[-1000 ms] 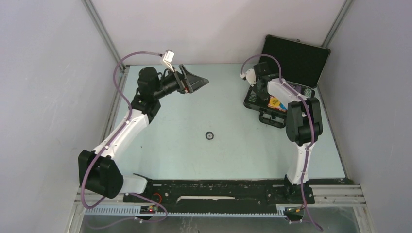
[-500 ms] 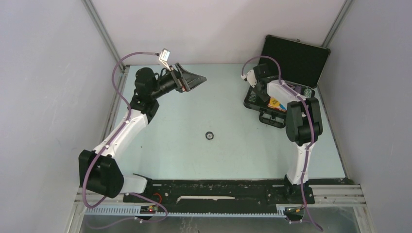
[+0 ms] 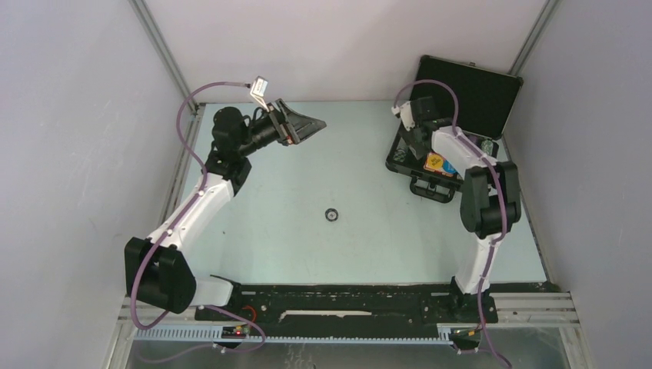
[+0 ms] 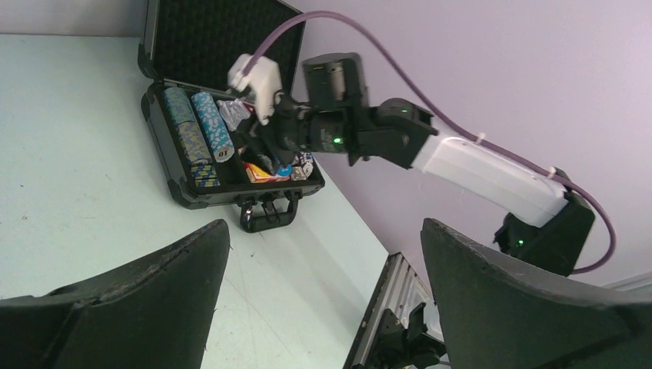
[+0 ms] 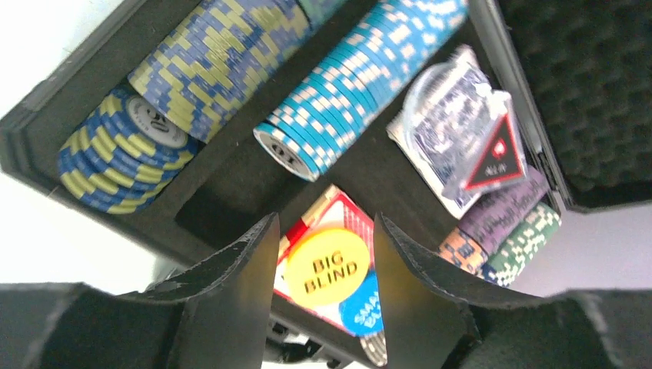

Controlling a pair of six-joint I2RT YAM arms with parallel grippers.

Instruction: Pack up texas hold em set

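Observation:
The black silver-trimmed briefcase (image 3: 469,92) lies open at the back right, lid up. My right gripper (image 3: 417,137) hovers over its tray, open and empty. In the right wrist view its jaws (image 5: 324,231) frame a yellow "BIG BLIND" disc (image 5: 324,267) and a blue disc (image 5: 361,307) lying on a red card deck (image 5: 338,211). Rows of striped chips (image 5: 361,77) and a triangular token (image 5: 496,157) on a wrapped deck lie in the tray. A small dark patterned disc (image 3: 332,214) lies on the table. My left gripper (image 3: 311,127) is open, empty and raised at the back left.
The left wrist view shows the case (image 4: 165,165) with its handle (image 4: 269,215) facing the near edge, and the right arm (image 4: 477,165) reaching over it. Grey walls close in on both sides. The black base rail (image 3: 346,304) runs along the front.
My right gripper has risen slightly and turned over the case, and the arm's elbow has swung right. The left gripper drew back slightly to the left, then held still.

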